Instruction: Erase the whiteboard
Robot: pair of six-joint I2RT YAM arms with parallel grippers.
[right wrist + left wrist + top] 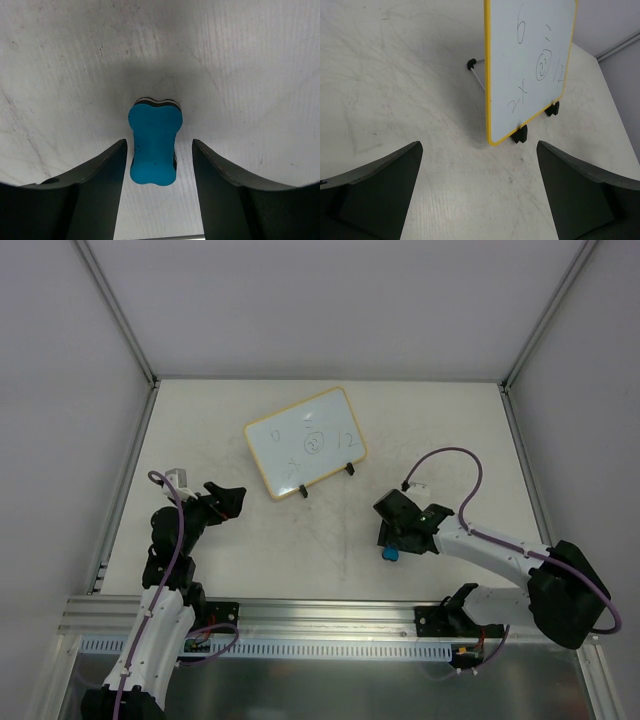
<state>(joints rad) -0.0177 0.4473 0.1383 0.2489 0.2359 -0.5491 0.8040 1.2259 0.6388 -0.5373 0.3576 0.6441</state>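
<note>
The whiteboard (305, 443) stands propped on two black clip feet at the table's middle back, with pen marks on its face; it also shows in the left wrist view (530, 65). A small blue eraser (390, 554) lies on the table. In the right wrist view the eraser (153, 145) sits between the fingers of my right gripper (159, 150), which is open with a gap on each side of it. My left gripper (232, 499) is open and empty, left of and in front of the board, its jaws (479, 165) pointing at the board's near corner.
Grey walls with aluminium posts (120, 315) enclose the table on three sides. A metal rail (330, 615) runs along the near edge by the arm bases. A purple cable (460, 455) loops above the right arm.
</note>
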